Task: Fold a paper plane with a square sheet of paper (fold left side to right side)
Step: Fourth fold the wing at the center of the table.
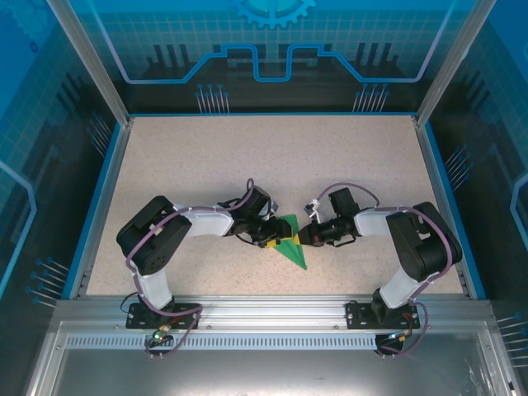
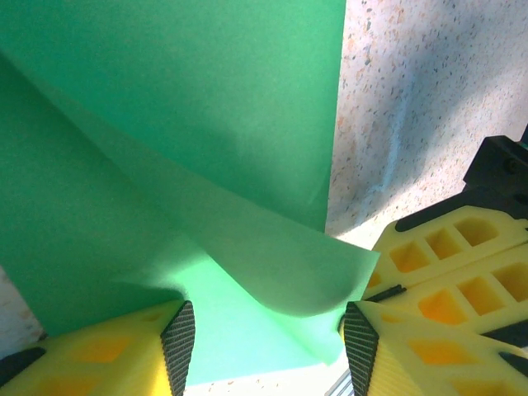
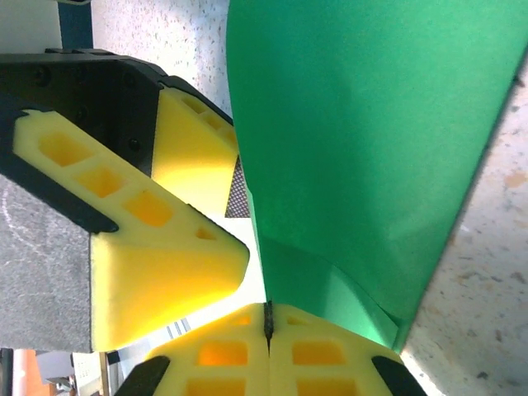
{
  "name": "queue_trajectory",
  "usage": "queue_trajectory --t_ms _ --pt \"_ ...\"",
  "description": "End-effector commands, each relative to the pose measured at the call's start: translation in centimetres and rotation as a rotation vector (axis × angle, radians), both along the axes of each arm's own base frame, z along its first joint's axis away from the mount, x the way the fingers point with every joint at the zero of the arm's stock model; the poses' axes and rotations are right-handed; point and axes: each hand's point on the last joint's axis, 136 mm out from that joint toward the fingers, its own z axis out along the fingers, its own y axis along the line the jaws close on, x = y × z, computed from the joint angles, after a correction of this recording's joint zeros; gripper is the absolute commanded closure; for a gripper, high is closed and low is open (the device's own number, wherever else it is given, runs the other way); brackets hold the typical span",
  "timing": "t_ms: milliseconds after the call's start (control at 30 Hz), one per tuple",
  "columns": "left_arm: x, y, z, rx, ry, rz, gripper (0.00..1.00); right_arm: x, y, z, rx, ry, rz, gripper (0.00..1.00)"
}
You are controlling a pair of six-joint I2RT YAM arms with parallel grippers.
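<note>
The square sheet of paper [image 1: 291,246], bright green, lies on the table between the two arms, folded into a pointed shape like a paper plane, tip toward the near edge. My left gripper [image 1: 266,235] is at its left side, open, and a curled flap of the paper [image 2: 272,272] rises between its fingertips [image 2: 178,338]. My right gripper [image 1: 304,236] is at its right side. Its yellow fingers [image 3: 330,355] are pressed together, and the edge of the paper [image 3: 363,148] runs into the seam between them.
The speckled tabletop [image 1: 272,157] has free room behind and to both sides. Blue rails and metal posts [image 1: 89,87] frame the table. The two grippers nearly touch: the right one's fingers [image 2: 450,256] show in the left wrist view, the left one's fingers [image 3: 157,256] in the right wrist view.
</note>
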Motion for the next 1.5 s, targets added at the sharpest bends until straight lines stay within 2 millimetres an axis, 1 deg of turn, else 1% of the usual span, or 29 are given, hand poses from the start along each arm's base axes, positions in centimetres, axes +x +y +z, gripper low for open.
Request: queue_trajectory --t_ms 0,267,433,967,1233,1467 --pt "-0.9 2.0 -4.1 0.139 0.039 0.013 0.45 0.0 -0.6 -0.8 -0.022 0.017 -0.008 0.99" --pt "-0.9 2.0 -4.0 0.140 0.037 0.013 0.45 0.4 -1.2 -1.9 -0.079 0.049 -0.034 0.99" --pt "-1.0 2.0 -4.0 0.141 0.037 0.011 0.45 0.5 -1.5 -2.3 -0.102 0.055 -0.048 0.99" --pt "-1.0 2.2 -4.1 0.144 0.039 0.013 0.44 0.9 -2.3 -2.4 -0.128 0.054 -0.087 1.00" --pt "-1.0 2.2 -4.1 0.144 0.037 0.012 0.44 0.7 -2.3 -2.6 -0.130 0.069 -0.092 0.99" --pt "-1.0 2.2 -4.2 0.148 0.040 0.013 0.44 0.5 -2.4 -2.3 -0.134 0.065 -0.100 0.99"
